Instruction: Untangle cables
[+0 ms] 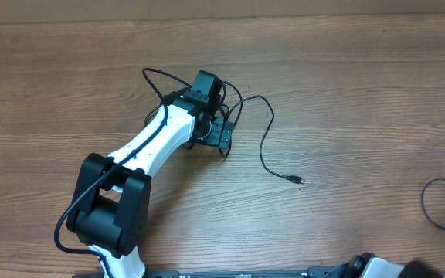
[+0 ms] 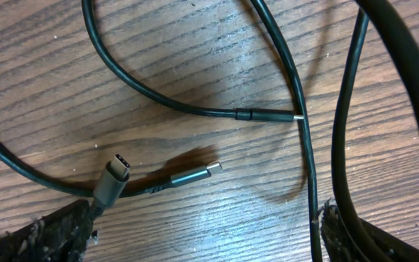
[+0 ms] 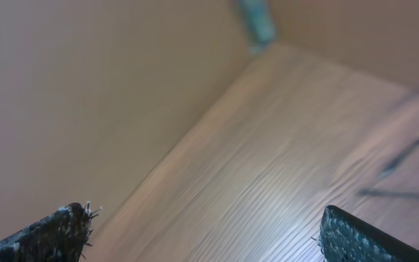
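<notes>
At the near edge the right hand (image 3: 202, 236) stood released and empty. Further in, the left hand (image 1: 218, 133) hung released over the knotted cables (image 2: 195, 108), grasping nothing, a USB-C plug (image 2: 115, 175) between its fingers (image 2: 49, 236). I judged it was choosing a strand; next it must clench that plug and draw it toward the bare desk (image 1: 346, 85) beyond. One loose cable (image 1: 424, 201) lay at the right edge.

No text, label, brand, number or sign could be read anywhere: none on the thin black cables (image 2: 264, 114) or their small grey metal plug ends (image 2: 115, 175), none on the brown wood-grain table (image 1: 361, 77), none on the white-and-black robot arm (image 1: 157, 139) at seven o'clock.
</notes>
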Controlling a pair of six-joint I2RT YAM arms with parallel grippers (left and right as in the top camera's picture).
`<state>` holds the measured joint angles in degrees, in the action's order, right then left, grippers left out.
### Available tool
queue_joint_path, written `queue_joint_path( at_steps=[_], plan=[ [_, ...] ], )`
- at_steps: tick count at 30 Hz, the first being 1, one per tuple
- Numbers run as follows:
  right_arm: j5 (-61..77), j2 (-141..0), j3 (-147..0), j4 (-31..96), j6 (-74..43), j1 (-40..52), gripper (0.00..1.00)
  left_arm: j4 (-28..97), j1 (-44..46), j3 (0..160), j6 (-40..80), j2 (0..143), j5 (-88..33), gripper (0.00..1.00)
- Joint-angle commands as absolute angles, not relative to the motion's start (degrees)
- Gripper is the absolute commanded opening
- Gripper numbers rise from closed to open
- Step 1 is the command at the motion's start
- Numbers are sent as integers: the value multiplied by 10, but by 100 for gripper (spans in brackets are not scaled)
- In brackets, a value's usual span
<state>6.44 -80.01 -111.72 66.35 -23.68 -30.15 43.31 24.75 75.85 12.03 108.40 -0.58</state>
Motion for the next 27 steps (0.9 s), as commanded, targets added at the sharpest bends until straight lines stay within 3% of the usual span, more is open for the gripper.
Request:
queue_joint_path(
  at_steps=[1,6,13,27],
  plan=[
    [66,-746,-1126,700,-236,-228,100,433,248,761,118,1083,2,100],
    [65,-698,-1126,809,-236,-140,100,433,248,761,118,1083,2,100],
    [65,-684,-1126,967,-238,-119,100,433,248,761,118,1083,2,100],
    [65,-711,-1121,962,-238,-119,100,433,248,761,118,1083,2,100]
  ],
)
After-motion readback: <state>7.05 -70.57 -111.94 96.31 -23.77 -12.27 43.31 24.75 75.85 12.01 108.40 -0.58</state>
